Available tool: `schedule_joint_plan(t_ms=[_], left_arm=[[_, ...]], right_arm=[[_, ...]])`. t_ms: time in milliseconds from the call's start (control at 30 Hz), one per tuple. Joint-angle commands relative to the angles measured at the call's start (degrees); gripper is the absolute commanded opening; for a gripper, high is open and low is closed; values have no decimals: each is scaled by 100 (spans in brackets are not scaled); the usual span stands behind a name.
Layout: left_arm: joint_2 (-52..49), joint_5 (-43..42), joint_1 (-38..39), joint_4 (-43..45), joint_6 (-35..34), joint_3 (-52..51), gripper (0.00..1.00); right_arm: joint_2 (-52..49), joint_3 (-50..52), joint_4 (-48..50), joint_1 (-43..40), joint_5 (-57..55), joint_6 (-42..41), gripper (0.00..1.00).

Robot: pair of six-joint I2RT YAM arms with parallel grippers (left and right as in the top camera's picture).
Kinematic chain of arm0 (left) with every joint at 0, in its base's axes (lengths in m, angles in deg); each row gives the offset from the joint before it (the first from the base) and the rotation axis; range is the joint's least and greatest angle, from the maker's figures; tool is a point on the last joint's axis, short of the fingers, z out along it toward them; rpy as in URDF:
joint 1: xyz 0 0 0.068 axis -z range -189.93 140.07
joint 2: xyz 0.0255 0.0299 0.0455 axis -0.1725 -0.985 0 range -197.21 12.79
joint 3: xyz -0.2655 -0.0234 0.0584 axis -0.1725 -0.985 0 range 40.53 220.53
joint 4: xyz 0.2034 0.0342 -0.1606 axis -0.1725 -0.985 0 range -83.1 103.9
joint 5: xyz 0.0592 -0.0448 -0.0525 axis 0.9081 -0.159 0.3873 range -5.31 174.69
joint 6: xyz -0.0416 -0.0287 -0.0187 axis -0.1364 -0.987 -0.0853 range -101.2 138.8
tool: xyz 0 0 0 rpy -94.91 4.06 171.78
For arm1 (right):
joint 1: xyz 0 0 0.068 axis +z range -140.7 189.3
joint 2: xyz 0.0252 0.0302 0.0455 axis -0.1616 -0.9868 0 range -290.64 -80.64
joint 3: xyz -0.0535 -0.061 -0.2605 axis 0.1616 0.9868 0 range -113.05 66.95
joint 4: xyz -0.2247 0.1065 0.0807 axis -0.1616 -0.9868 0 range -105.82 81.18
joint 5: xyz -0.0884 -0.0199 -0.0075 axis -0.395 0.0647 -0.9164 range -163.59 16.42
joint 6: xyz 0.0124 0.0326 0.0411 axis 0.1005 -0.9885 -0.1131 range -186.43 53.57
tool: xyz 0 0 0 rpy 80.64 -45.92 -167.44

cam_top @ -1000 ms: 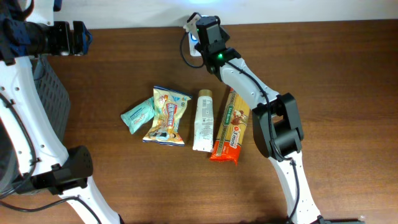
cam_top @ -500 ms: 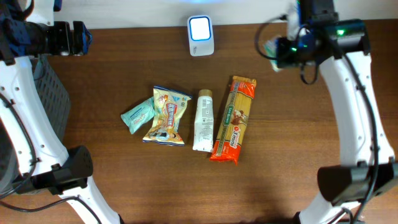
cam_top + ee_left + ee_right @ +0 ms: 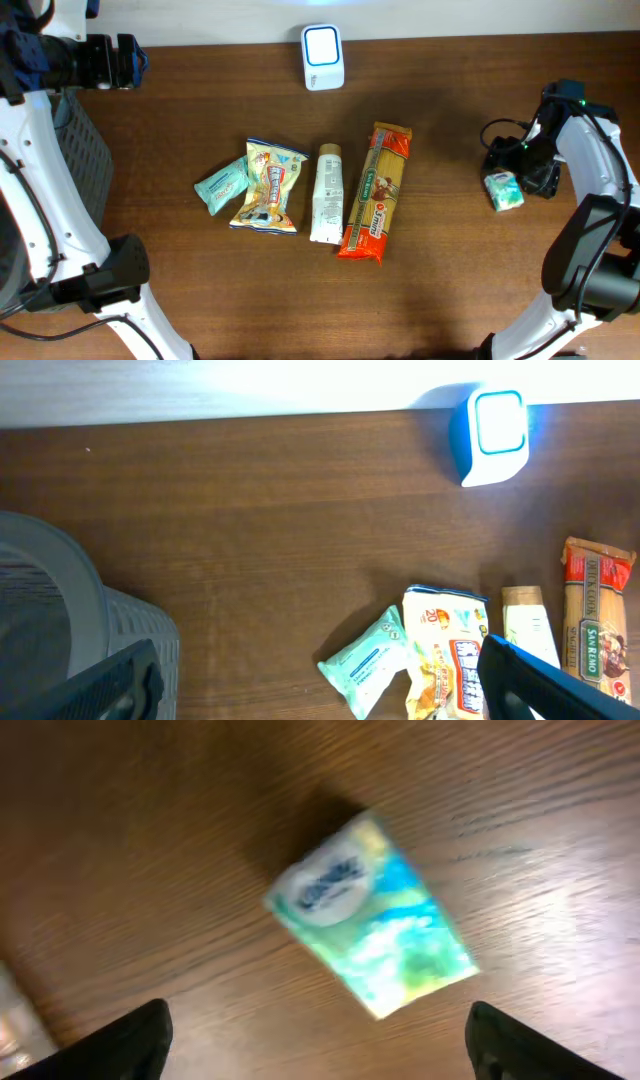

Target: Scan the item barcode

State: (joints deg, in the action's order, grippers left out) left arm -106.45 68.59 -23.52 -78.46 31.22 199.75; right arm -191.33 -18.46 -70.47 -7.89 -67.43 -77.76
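The white scanner (image 3: 323,57) with its lit blue window (image 3: 490,435) stands at the table's back edge. A small green and blue tissue pack (image 3: 504,190) lies flat on the wood at the far right, blurred in the right wrist view (image 3: 370,915). My right gripper (image 3: 522,160) hovers just above it, open, its dark fingers wide apart (image 3: 320,1045) with the pack between them. My left gripper (image 3: 135,60) stays high at the back left, open (image 3: 315,685) and holding nothing.
In the table's middle lie a teal wipes pack (image 3: 222,187), a yellow snack bag (image 3: 268,186), a white tube (image 3: 326,194) and an orange pasta pack (image 3: 376,192). A grey basket (image 3: 85,160) stands at the left edge.
My right arm swung from the scanner to the table's right side, came down, opened and let go of the tissue pack. The left arm has not moved.
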Motion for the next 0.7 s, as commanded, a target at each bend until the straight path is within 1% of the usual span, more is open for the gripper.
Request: schedule_joint_plan(t_ms=[0, 67, 133, 167, 233, 267, 300, 333, 367, 433, 533, 633, 667], left_arm=[[55, -46, -9, 9, 35, 15, 99], [52, -46, -9, 9, 33, 15, 99], [55, -46, -9, 7, 35, 15, 99], [55, -46, -9, 9, 35, 15, 99], [55, -46, -9, 9, 33, 15, 99], [55, -46, -9, 7, 35, 15, 99], [55, -46, -9, 9, 35, 15, 99], [55, -44, -9, 9, 35, 15, 99], [55, -46, -9, 7, 35, 15, 99], [55, -46, -9, 9, 35, 15, 99], [55, -46, -9, 9, 35, 15, 99], [55, -46, -9, 9, 33, 15, 99], [55, -46, -9, 9, 35, 15, 99]], right_arm=[[72, -719, -424, 24, 1180, 466, 86], [72, -1158, -739, 208, 1965, 841, 82], [72, -1307, -796, 535, 2494, 846, 81], [70, -1294, -743, 800, 2717, 855, 79], [57, -1110, -457, 1563, 2754, 852, 71], [57, -918, -153, 2009, 2763, 752, 69], [57, -809, 20, 2194, 2769, 645, 68], [57, -570, 409, 2474, 2769, 382, 67], [57, -190, 986, 2778, 2774, -4, 62], [57, 306, 1690, 3075, 2817, -345, 56], [55, 922, 2629, 3425, 2774, -638, 51], [28, 1401, 3316, 3497, 2769, -1049, 45], [-2, 1506, 3407, 3497, 2771, -1064, 44]])
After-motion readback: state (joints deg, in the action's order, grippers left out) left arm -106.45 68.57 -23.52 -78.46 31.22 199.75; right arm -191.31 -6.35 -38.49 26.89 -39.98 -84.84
